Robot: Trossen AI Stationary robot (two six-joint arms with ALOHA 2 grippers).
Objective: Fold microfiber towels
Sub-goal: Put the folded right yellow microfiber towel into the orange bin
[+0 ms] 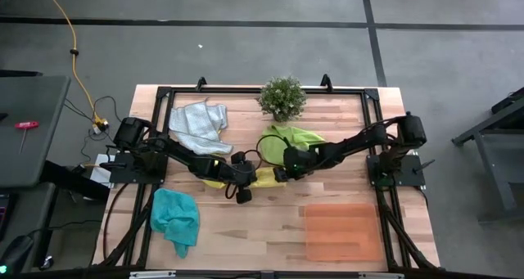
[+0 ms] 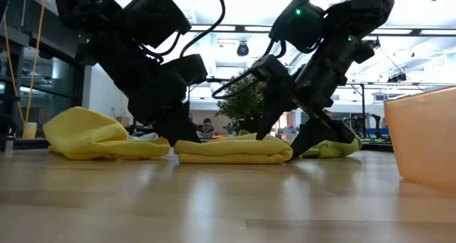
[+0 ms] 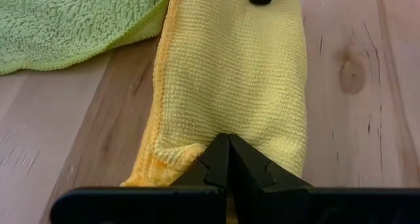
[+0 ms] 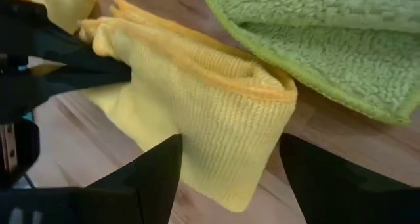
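Observation:
A folded yellow towel point(image 1: 264, 179) lies as a narrow strip on the table's middle, between my two grippers. My left gripper point(image 3: 228, 145) is shut on the strip's left end. My right gripper point(image 4: 230, 145) is open at the strip's right end point(image 4: 262, 112), one finger on either side of it. A second yellow towel point(image 2: 100, 136) lies bunched under my left arm. The lime green towel point(image 1: 295, 137) lies spread just beyond the strip, the light grey towel point(image 1: 199, 123) crumpled at the far left, and the teal towel point(image 1: 176, 218) at the near left. My left gripper pinches the strip's left end point(image 3: 190, 152) between its two fingers, on the folded layers. The fingers slant down from the table's left and lie along the strip. The towel rests flat on the table. My right gripper straddles the right end; I cannot tell whether its fingers point(image 4: 154, 168) touch the cloth.
A potted plant point(image 1: 282, 97) stands at the far middle. An orange translucent tray point(image 1: 342, 230) lies at the near right. Bare wood shows at the near middle.

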